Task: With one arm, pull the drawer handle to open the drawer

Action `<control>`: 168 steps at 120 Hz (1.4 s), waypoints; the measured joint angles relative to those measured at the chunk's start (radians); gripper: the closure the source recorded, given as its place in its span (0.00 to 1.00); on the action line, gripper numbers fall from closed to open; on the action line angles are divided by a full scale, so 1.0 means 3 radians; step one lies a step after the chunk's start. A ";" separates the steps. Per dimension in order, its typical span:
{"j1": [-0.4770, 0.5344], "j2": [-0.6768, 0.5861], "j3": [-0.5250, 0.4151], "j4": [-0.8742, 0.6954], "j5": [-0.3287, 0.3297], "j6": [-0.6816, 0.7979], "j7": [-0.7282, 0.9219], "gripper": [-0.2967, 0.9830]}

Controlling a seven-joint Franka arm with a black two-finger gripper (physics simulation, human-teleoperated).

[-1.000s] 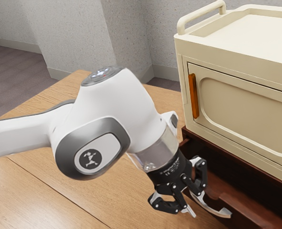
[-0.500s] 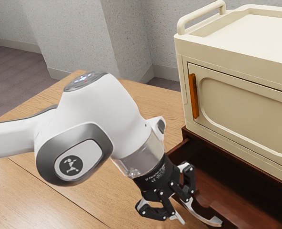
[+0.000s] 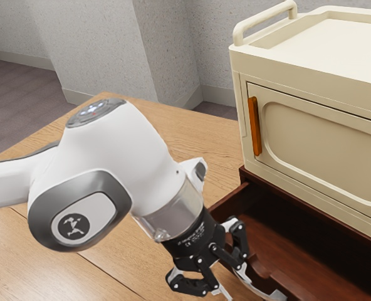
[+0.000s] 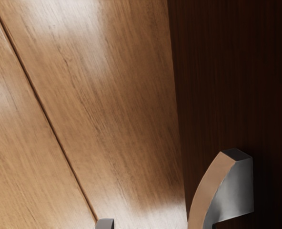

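In the exterior view my gripper (image 3: 231,281) is at the front of the dark brown drawer (image 3: 298,244), low in the picture. The drawer stands pulled out beneath the cream cabinet, its inside showing. Its curved silver handle (image 3: 257,290) lies beside my fingers, one finger on the handle's drawer side. In the wrist view my gripper (image 4: 156,224) is open, tips wide apart at the lower edge. One tip is up against the handle (image 4: 211,188); the other stands well away from it over the table. The drawer's front (image 4: 226,71) is dark wood.
The cream cabinet (image 3: 323,94) with an orange door handle (image 3: 255,125) and a top rail stands above the drawer. The wooden table (image 3: 204,138) reaches under the arm, and a grey wall (image 3: 104,50) rises behind it.
My hand has moved toward the exterior view's left and slightly down. The handle and drawer front have moved the same way, and more of the drawer's inside shows.
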 joint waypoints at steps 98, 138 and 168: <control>-0.0061 -0.0227 -0.0005 -0.0176 0.0155 -0.0008 -0.0247 0.72; -0.0041 -0.0264 -0.0061 -0.0182 0.0185 -0.0005 -0.0297 0.72; -0.0040 -0.0428 -0.0111 -0.0255 0.0269 0.0004 -0.0376 0.72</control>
